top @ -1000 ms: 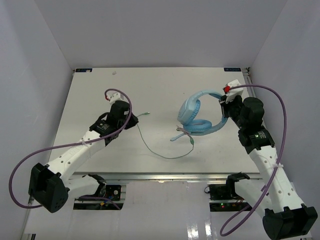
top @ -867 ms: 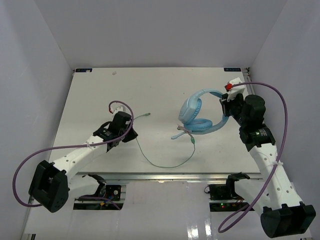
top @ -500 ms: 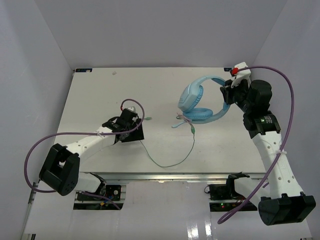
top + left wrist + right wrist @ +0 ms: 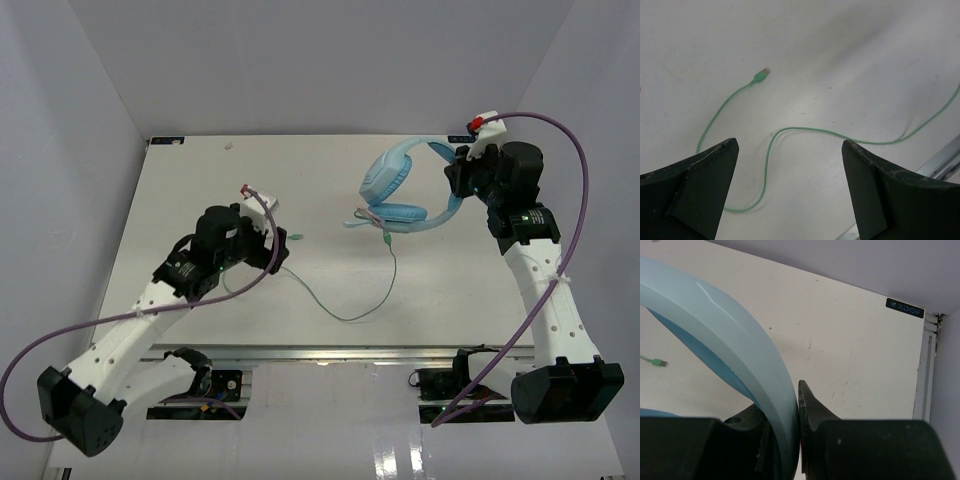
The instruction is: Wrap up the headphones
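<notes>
The thin pale green cable point(image 4: 350, 318) has been released by the left gripper point(image 4: 274, 250), now spread wide above the plug point(image 4: 762, 74). The light blue over-ear headphones point(image 4: 400, 190) are held far right, with the headband point(image 4: 735, 335) pinched by the right gripper point(image 4: 459, 186) and the cups cut off at the wrist view. A white tabletop point(image 4: 200, 180) and pale walls point(image 4: 80, 120) are seen.

Counted: one headphones set point(image 4: 386, 181), one green cable point(image 4: 352, 316), one left claw point(image 4: 790, 144), one right claw point(image 4: 458, 181), one worktop point(image 4: 190, 175).

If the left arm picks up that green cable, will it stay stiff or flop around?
Probably floppy: the cable lies in loose curves. It looks thin, so it may slip from a pinch; its plug end would likely dangle.
</notes>
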`<state>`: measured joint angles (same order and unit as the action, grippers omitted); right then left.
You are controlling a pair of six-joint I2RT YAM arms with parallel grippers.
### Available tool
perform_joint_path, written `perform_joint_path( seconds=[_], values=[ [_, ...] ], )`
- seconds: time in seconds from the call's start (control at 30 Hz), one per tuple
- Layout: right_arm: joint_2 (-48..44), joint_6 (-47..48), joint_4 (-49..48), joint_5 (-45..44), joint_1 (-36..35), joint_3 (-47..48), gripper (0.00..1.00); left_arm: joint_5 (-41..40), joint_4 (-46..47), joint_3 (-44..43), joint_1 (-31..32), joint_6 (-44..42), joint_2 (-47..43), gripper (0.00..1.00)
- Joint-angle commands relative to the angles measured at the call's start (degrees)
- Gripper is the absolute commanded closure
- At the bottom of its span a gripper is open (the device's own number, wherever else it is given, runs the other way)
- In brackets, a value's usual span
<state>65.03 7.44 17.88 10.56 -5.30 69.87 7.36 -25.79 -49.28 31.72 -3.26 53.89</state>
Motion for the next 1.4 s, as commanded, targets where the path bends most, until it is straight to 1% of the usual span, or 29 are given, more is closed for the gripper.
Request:
perform_joint_path(
  seconds=[0.0,0.07,0.13,0.2,0.27,0.33,0.5,0.67,0.87,0.9,0.93,0.97,1.0,1.03,1.07,1.1,1.17,1.2,1.23,1.27,1.37],
  values=[
    [-1.1,-0.5,-3.5,9.9,0.3,1.5,0.92,16.7,2.4,7.2,0.6,-27.2,-4.6,0.05],
    [-1.3,0.6,-3.6,13.1,0.4,1.3,0.92,14.9,3.5,9.0,0.6,-31.0,-2.8,0.05],
    [-1.4,1.4,-3.6,17.2,0.5,1.0,0.92,13.1,4.9,9.1,0.6,-35.1,0.9,0.05],
    [-1.7,1.8,-3.6,18.8,0.5,0.6,0.92,10.4,6.7,8.8,0.6,-38.0,4.4,0.06],
    [-1.9,1.9,-3.6,20.2,0.4,0.3,0.92,7.4,9.7,7.4,0.5,-38.8,9.3,0.07],
    [-2.2,1.6,-3.6,20.4,0.4,0.1,0.92,6.0,10.6,5.5,0.5,-40.0,13.6,0.09],
    [-3.0,1.6,-3.6,20.5,0.5,-0.3,0.92,3.4,6.9,1.1,0.5,-41.3,22.3,0.16],
    [-3.1,1.3,-3.6,20.4,0.6,-0.2,0.92,1.1,5.5,1.6,0.5,-42.6,26.5,0.2],
    [-3.1,0.5,-3.6,20.9,0.7,0.3,0.92,-1.1,6.0,2.4,0.5,-42.0,29.5,0.25],
    [-3.3,0.5,-3.5,21.0,0.8,0.3,0.92,-2.4,6.3,2.6,0.5,-41.9,30.1,0.27],
    [-3.4,0.5,-3.5,21.1,0.8,0.2,0.92,-3.3,6.8,2.7,0.5,-41.8,30.8,0.32],
    [-3.5,0.5,-3.5,21.2,0.8,0.2,0.92,-4.3,7.2,2.8,0.5,-41.6,31.6,0.39],
    [-3.7,0.4,-3.5,21.4,0.8,0.1,0.92,-5.6,7.5,2.5,0.5,-41.4,32.9,0.49],
    [-3.9,0.4,-3.4,21.5,0.8,0.0,0.92,-6.9,7.6,2.1,0.5,-41.2,34.3,0.56],
    [-4.1,0.4,-3.4,21.5,0.9,-0.1,0.92,-8.2,7.6,1.6,0.5,-40.8,35.6,0.6],
    [-4.3,0.4,-3.4,21.5,0.9,-0.2,0.92,-9.5,7.6,1.2,0.5,-40.1,36.5,0.67],
    [-4.6,0.7,-3.2,21.4,1.1,-0.3,0.92,-10.9,7.6,0.1,0.5,-38.3,37.4,0.87],
    [-4.7,0.8,-3.1,21.0,1.1,-0.3,0.92,-10.6,7.3,-0.7,0.4,-37.5,37.4,0.93],
    [-4.8,0.8,-3.0,20.5,1.2,-0.3,0.92,-10.2,7.0,-1.6,0.4,-36.8,37.4,0.97],
    [-4.9,0.8,-2.9,19.8,1.1,-0.3,0.92,-9.7,6.6,-2.1,0.4,-35.9,37.3,1.0],
    [-4.5,-1.3,-2.9,16.5,1.3,0.0,0.92,-5.6,4.6,-4.8,0.4,-30.4,34.1,1.0]
  ],
)
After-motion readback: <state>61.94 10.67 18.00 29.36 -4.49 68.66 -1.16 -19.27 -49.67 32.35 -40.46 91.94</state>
